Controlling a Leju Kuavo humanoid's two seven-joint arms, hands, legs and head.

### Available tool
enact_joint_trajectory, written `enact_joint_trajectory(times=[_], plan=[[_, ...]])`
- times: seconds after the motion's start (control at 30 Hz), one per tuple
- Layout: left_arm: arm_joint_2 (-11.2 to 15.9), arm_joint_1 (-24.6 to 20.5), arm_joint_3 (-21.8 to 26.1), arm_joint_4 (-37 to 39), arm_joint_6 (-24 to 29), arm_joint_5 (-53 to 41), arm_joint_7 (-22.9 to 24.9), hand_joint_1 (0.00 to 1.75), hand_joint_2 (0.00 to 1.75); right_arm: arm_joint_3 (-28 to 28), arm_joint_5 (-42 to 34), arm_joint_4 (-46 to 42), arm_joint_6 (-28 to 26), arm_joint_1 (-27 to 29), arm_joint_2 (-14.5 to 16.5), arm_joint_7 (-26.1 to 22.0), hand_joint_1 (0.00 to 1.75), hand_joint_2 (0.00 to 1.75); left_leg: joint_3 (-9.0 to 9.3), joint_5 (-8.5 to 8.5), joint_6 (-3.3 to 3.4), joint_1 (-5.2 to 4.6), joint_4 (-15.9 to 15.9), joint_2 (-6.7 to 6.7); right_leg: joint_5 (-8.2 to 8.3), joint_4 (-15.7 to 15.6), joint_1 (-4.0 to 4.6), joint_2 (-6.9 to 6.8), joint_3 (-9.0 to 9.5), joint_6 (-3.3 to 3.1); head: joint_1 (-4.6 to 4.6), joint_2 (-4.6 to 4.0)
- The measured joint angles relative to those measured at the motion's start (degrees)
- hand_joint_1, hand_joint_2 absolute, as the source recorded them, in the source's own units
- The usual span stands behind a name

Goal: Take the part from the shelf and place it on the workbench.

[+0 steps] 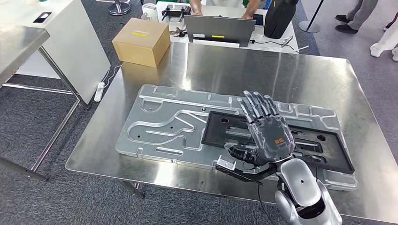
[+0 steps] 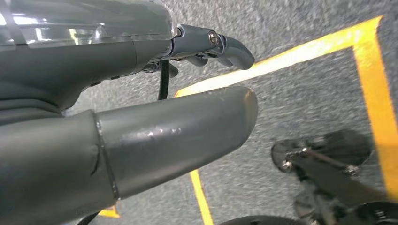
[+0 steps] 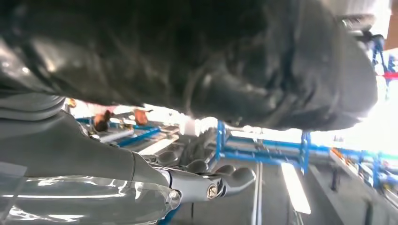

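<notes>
We're looking down at the steel tabletop and the big silver part is lying flat on it, with a black panel sitting on top of its right half. The right hand is hovering above that black panel, palm down, fingers stretched out and spread apart, gripping nothing. There's a small orange mark on the back of the hand but we can't read it.

In the left wrist view the left hand is hanging over grey carpet with yellow tape lines. The thumb and fingers are extended with a gap between them and nothing in there.

At the far corner of the tabletop a cardboard box is sitting with a yellow label on its lid, too small for us to read. Behind it there's a grey laptop with yellow stickers on the back, also unreadable, a black bag, and a person's arms reaching toward the laptop.
</notes>
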Motion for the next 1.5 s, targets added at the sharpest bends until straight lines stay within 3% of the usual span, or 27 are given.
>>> enact_joint_trajectory(times=[0.07,0.1,0.13,0.2,0.23,0.27,0.4,0.47,0.53,0.6,0.63,0.73,0.8,0.87,0.9,0.93,0.97,1.03,1.07,1.1,1.17,1.23,1.3,1.33,1.4,1.43,1.5], plan=[[-0.08,-0.15,0.0,-0.01,0.07,0.0,-0.1,0.0,0.0,0.39,0.0,-1.08,0.32,-0.14,-0.22,0.11,0.0,0.0,-0.14,0.05,-0.09,0.13,0.16,0.07,-2.45,6.38,-0.53,-0.02,-2.62,0.53,0.01,0.0],[-0.11,-0.17,0.0,-0.01,0.08,0.0,-0.11,0.0,0.0,0.52,0.01,-1.48,0.34,-0.1,-0.37,0.13,0.0,0.0,-0.23,0.02,-0.24,0.26,0.35,0.07,-2.21,7.08,-0.84,-0.04,-2.78,0.83,0.0,0.0],[-0.16,-0.17,0.0,-0.01,0.13,0.0,-0.11,0.0,0.0,0.64,0.01,-1.89,0.27,-0.1,-0.56,0.15,0.0,0.0,-0.38,-0.09,-0.5,0.47,0.68,0.08,-0.91,5.44,-1.18,-0.07,-1.81,1.17,0.0,0.0],[-0.19,-0.19,0.0,0.01,0.29,0.0,-0.11,0.0,0.0,0.84,0.02,-2.82,-0.05,-0.1,-1.0,0.22,0.0,0.0,-0.96,-0.55,-1.36,0.99,1.82,0.05,2.23,-1.61,-1.74,-0.08,1.94,1.83,0.03,0.0],[-0.16,-0.24,0.0,0.03,0.41,0.01,-0.11,0.0,0.0,0.94,0.03,-3.3,-0.23,-0.05,-1.19,0.26,0.0,0.0,-1.43,-0.85,-1.92,1.04,2.7,0.0,3.25,-4.54,-1.84,0.1,3.28,1.79,-0.01,0.0],[-0.11,-0.28,-0.01,0.05,0.52,0.02,-0.11,0.0,0.0,1.03,0.04,-3.69,-0.36,0.05,-1.33,0.32,0.0,0.0,-1.88,-1.03,-2.44,1.01,3.35,-0.05,3.6,-6.02,-1.81,0.27,3.84,1.51,-0.06,0.0],[-0.19,-0.26,-0.02,0.05,0.64,0.11,-0.1,0.0,0.0,1.21,0.3,-4.84,-0.64,0.43,-1.89,0.47,0.0,0.0,-3.08,-1.53,-3.86,1.09,4.47,-0.14,4.24,-5.79,-1.43,0.5,2.71,-0.71,-0.21,0.0],[-0.25,-0.3,-0.02,0.04,0.67,0.2,-0.02,0.0,0.0,1.23,0.6,-5.33,-0.87,0.52,-1.98,0.55,0.0,0.0,-4.5,-4.84,-4.11,1.24,7.98,-0.11,4.94,-6.03,-1.36,0.34,2.06,-1.73,-0.23,0.0],[-0.25,-0.34,-0.04,0.04,0.7,0.37,0.51,0.0,0.0,1.23,0.8,-5.73,-0.95,0.87,-2.1,0.63,0.0,0.0,-6.88,-9.56,-4.13,1.17,15.0,-0.12,5.68,-6.02,-1.01,0.2,1.11,-2.29,-0.24,0.0],[-0.25,-0.3,-0.1,0.04,0.45,0.49,2.59,0.0,0.0,1.23,0.44,-5.9,-0.64,1.87,-2.27,0.68,0.0,0.0,-7.41,-11.63,-3.85,1.07,19.12,-0.12,6.53,-5.97,-0.56,0.1,0.0,-2.49,-0.24,0.0],[-0.25,-0.2,-0.14,0.04,0.31,0.5,3.82,0.0,0.0,1.23,0.19,-5.89,-0.69,2.65,-2.34,0.68,0.0,0.0,-6.07,-11.13,-3.54,0.99,18.03,-0.12,6.96,-5.96,-0.38,0.08,-0.52,-2.5,-0.24,0.0],[-0.22,0.22,-0.2,0.05,0.3,0.5,5.46,0.0,0.0,1.21,0.02,-5.53,-2.59,5.16,-2.47,0.67,0.0,0.0,1.66,-7.76,-2.3,0.33,6.74,-0.15,8.37,-5.98,-0.07,0.11,-1.72,-2.17,-0.23,0.0],[-0.2,0.3,-0.19,0.07,0.4,0.5,5.56,0.0,0.0,1.14,0.03,-5.21,-3.53,6.17,-2.62,0.66,0.0,0.0,3.6,-6.79,-1.88,-0.26,2.89,-0.16,9.35,-6.28,-0.13,0.06,-1.93,-1.45,-0.21,0.0],[-0.19,0.42,-0.17,0.07,0.45,0.5,5.6,0.0,0.0,1.09,0.03,-4.96,-3.73,6.84,-2.74,0.66,0.0,0.0,3.13,-5.68,-1.47,-0.53,2.53,-0.17,10.49,-7.03,-0.25,-0.01,-1.83,-0.56,-0.17,0.0],[-0.19,0.46,-0.17,0.07,0.46,0.5,5.62,0.0,0.0,1.07,0.03,-4.85,-3.74,7.1,-2.84,0.66,0.0,0.0,2.8,-4.9,-1.16,-0.47,2.27,-0.04,10.41,-7.14,-0.34,0.01,-1.95,-0.23,-0.17,0.0],[-0.2,0.49,-0.17,0.07,0.48,0.5,5.64,0.0,0.0,1.04,0.03,-4.77,-3.75,7.31,-2.95,0.67,0.0,0.0,2.29,-4.02,-0.74,-0.34,1.98,0.1,9.22,-6.58,-0.38,0.04,-2.29,0.06,-0.13,0.0],[-0.2,0.51,-0.17,0.07,0.5,0.5,5.66,0.0,0.0,1.02,0.03,-4.68,-3.76,7.46,-3.06,0.67,0.0,0.0,1.58,-3.13,-0.37,-0.21,1.73,0.26,6.84,-4.9,-0.4,0.06,-2.9,0.31,-0.08,0.0],[-0.2,0.48,-0.17,0.07,0.54,0.5,5.68,0.0,0.0,0.99,0.03,-4.48,-3.78,7.69,-3.22,0.67,0.0,0.0,-0.09,-1.67,0.18,-0.26,1.68,0.5,0.34,1.62,-0.52,0.04,-4.36,0.71,-0.01,0.0],[-0.2,0.49,-0.17,0.07,0.56,0.5,5.68,0.0,0.0,0.99,0.03,-4.37,-3.79,7.78,-3.28,0.67,0.0,0.0,-1.0,-0.99,0.22,-0.35,1.77,0.54,-1.74,5.18,-0.54,0.03,-4.79,0.88,-0.02,0.0],[-0.21,0.5,-0.17,0.07,0.56,0.5,5.68,0.0,0.0,0.99,0.03,-4.25,-3.79,7.87,-3.34,0.67,0.0,0.0,-1.96,-0.33,0.22,-0.44,1.91,0.57,-2.35,7.74,-0.53,0.03,-4.63,0.98,-0.02,0.0],[-0.23,0.53,-0.17,0.07,0.6,0.52,5.69,0.0,0.0,0.97,0.03,-4.09,-3.83,8.01,-3.39,0.67,0.0,0.0,-3.92,0.83,0.06,-0.58,2.4,0.58,-0.18,7.36,-0.42,0.02,-1.57,0.85,-0.03,0.0],[-0.33,0.5,-0.17,0.06,0.71,0.59,5.74,0.0,0.0,0.87,0.09,-4.1,-3.87,8.17,-3.39,0.66,0.0,0.0,-5.45,1.69,-0.2,-0.74,3.07,0.55,1.35,-0.03,-0.04,-0.03,4.86,0.15,-0.02,0.0],[-0.47,0.47,-0.17,0.05,0.86,0.66,5.87,0.0,0.0,0.53,0.31,-4.32,-3.93,8.54,-3.39,0.65,0.0,0.0,-6.17,2.48,-0.7,-0.85,3.5,0.51,0.23,-7.16,0.37,-0.17,9.65,-0.69,-0.04,0.0],[-0.53,0.49,-0.17,0.04,0.93,0.69,5.96,0.0,0.0,0.29,0.45,-4.44,-3.98,8.82,-3.39,0.64,0.0,0.0,-6.3,2.93,-1.05,-0.85,3.47,0.5,-0.3,-8.78,0.56,-0.23,10.39,-1.07,-0.04,0.0],[-0.5,0.58,-0.17,0.04,1.05,0.73,6.13,0.0,0.0,-0.14,0.72,-4.54,-4.04,9.58,-3.39,0.66,0.0,0.0,-6.43,3.56,-1.77,-0.75,3.29,0.39,0.58,-9.49,0.46,-0.36,9.98,-1.81,-0.01,0.0],[-0.48,0.61,-0.17,0.04,1.08,0.74,6.2,0.0,0.0,-0.27,0.8,-4.54,-4.05,9.92,-3.39,0.66,0.0,0.0,-6.7,2.76,-2.15,-0.7,3.71,0.27,1.3,-9.72,0.28,-0.45,9.56,-2.19,-0.04,0.0],[-0.48,0.68,-0.17,0.04,1.11,0.77,6.25,0.0,0.0,-0.48,0.89,-4.55,-4.05,10.67,-3.39,0.67,0.0,0.0,-7.77,-2.05,-2.82,-0.39,7.35,0.05,2.85,-10.11,-0.08,-0.64,8.32,-2.89,-0.16,0.0]])
